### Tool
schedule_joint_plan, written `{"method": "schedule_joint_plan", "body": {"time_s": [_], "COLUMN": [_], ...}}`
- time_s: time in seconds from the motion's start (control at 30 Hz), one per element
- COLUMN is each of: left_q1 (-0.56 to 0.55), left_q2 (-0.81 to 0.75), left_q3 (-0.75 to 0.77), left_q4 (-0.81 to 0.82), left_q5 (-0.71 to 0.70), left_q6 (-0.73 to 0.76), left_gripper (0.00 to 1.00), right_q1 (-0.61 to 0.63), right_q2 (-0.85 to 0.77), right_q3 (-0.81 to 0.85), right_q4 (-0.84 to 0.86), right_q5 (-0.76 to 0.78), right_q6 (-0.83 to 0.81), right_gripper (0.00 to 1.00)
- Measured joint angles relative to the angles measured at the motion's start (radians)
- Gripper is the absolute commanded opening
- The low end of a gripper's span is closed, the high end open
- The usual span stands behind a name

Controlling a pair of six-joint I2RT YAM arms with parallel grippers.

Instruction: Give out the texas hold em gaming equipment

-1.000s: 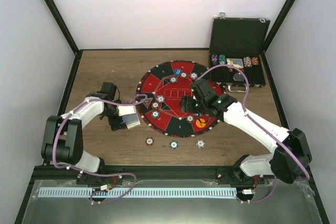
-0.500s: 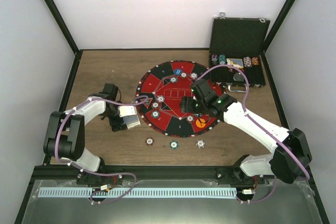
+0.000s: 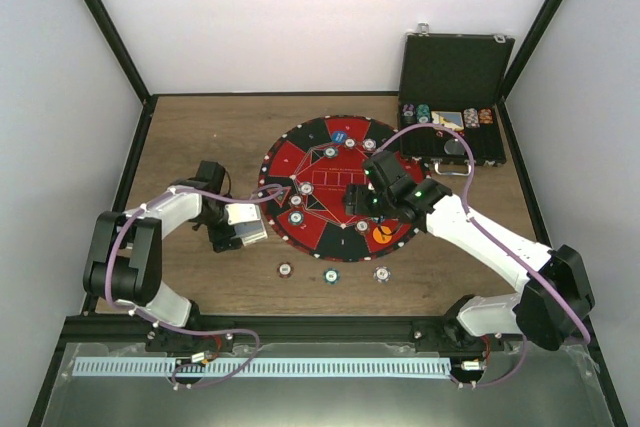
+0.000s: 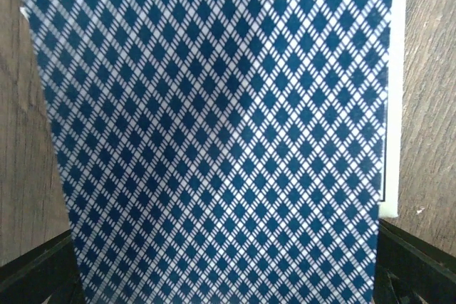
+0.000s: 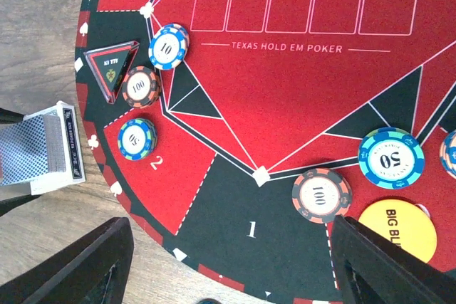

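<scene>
My left gripper (image 3: 238, 228) is open around a deck of blue-diamond-backed playing cards (image 3: 246, 222) just off the mat's left edge. The top card (image 4: 214, 140) fills the left wrist view, with a black finger at each bottom corner. From the right wrist the same deck (image 5: 35, 151) shows at the far left. My right gripper (image 3: 358, 199) hovers open over the mat's black sector 1 (image 5: 249, 229) with nothing between its fingers. Near it lie a 100 chip (image 5: 321, 194), a 50 chip (image 5: 391, 157), the orange button (image 5: 397, 229) and the black triangular marker (image 5: 112, 65).
The round red-and-black mat (image 3: 312, 163) carries more chips and a blue button (image 3: 341, 134). Three chips (image 3: 331, 275) lie on the wood in front of it. The open black case (image 3: 455, 72) with chip rows stands at the back right.
The left gripper and its deck have barely moved. The right arm has not moved.
</scene>
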Motion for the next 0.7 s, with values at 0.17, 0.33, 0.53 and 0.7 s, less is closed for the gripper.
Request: {"method": "schedule_joint_plan", "body": {"time_s": [0.17,0.33,0.53,0.7], "left_q1": [0.0,0.0,0.0,0.0], "left_q2": [0.0,0.02,0.023,0.026], "left_q3": [-0.002,0.016,0.015,0.015], "left_q4": [0.005,-0.01,-0.007,-0.008], "left_q5": [0.001,0.006,0.014,0.02], "left_q6": [0.004,0.004,0.007,0.012], "left_gripper": [0.97,0.93,0.89,0.83], "right_q1": [0.0,0.0,0.002,0.005], "right_q2": [0.0,0.0,0.0,0.0], "right_q3": [0.0,0.0,-0.001,-0.01], "right_q4": [0.0,0.001,0.001,0.01], "right_q5": [-0.008,-0.012,-0.014,-0.022], "right_q6": [0.0,0.0,0.0,-0.001], "right_gripper": [0.77,0.76,0.75,0.74]}}
